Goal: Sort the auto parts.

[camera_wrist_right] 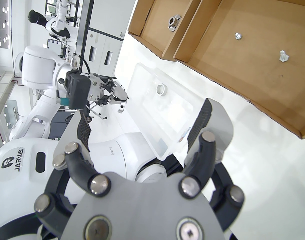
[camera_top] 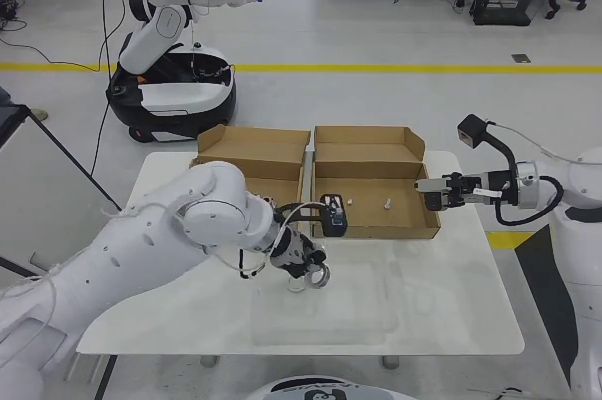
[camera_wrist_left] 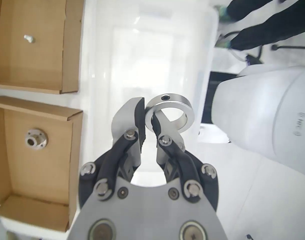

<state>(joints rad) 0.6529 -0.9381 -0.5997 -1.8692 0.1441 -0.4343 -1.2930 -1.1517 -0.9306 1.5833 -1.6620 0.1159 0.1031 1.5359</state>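
Note:
My left gripper is shut on the rim of a silver ring collar, held above a clear plastic tray on the white table. From above, this gripper hangs just in front of the two cardboard boxes. A second ring lies inside the clear tray. The left box holds a flanged metal hub; the right box holds two bolts. My right gripper is open and holds nothing, by the right box's right wall.
Both boxes stand side by side at the table's back, flaps up. Bare white tabletop lies to the front right. Another robot base stands on the floor behind the table.

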